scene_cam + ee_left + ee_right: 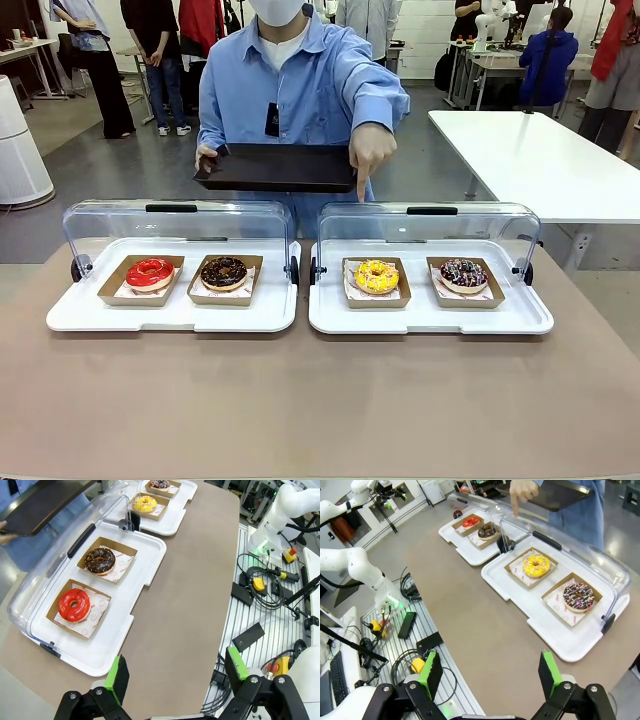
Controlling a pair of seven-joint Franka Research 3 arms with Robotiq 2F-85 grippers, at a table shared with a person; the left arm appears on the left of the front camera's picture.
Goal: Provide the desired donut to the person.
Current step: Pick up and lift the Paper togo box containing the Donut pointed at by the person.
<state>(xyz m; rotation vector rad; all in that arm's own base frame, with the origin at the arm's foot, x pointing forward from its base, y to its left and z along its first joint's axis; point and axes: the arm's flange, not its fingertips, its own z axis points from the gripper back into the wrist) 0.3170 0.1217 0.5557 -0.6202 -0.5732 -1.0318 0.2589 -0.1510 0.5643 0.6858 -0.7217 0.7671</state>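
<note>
The left end effector [177, 674] and right end effector [489, 673] gape wide, empty. Across the tabletop [320, 400], the person [300, 90] points a hand [371, 150] down over the yellow-iced donut [376, 275], which sits left in the right-hand lidded tray [430, 318]. The right wrist view shows its sprinkles.

A white table [540, 160] stands far right, a white cylinder [15, 150] (partly cropped) far left.
</note>
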